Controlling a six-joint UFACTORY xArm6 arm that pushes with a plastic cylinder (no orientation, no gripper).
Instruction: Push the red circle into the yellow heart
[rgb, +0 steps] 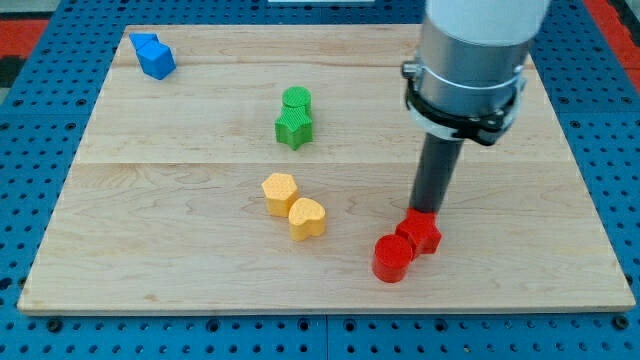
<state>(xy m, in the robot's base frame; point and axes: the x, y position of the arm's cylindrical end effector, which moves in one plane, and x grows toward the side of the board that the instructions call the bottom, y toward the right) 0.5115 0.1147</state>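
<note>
The red circle (392, 258) lies near the view's bottom, right of centre, touching a second red block (421, 233) at its upper right. The yellow heart (307, 218) sits to the left of the red circle, apart from it, and touches a yellow hexagon-like block (280, 192) at its upper left. My tip (426, 212) stands at the top edge of the second red block, above and right of the red circle.
A green circle (296, 100) and a green star (294, 127) sit together at the board's upper middle. Blue blocks (154, 56) lie at the upper left corner. The wooden board (150, 220) lies on a blue pegboard.
</note>
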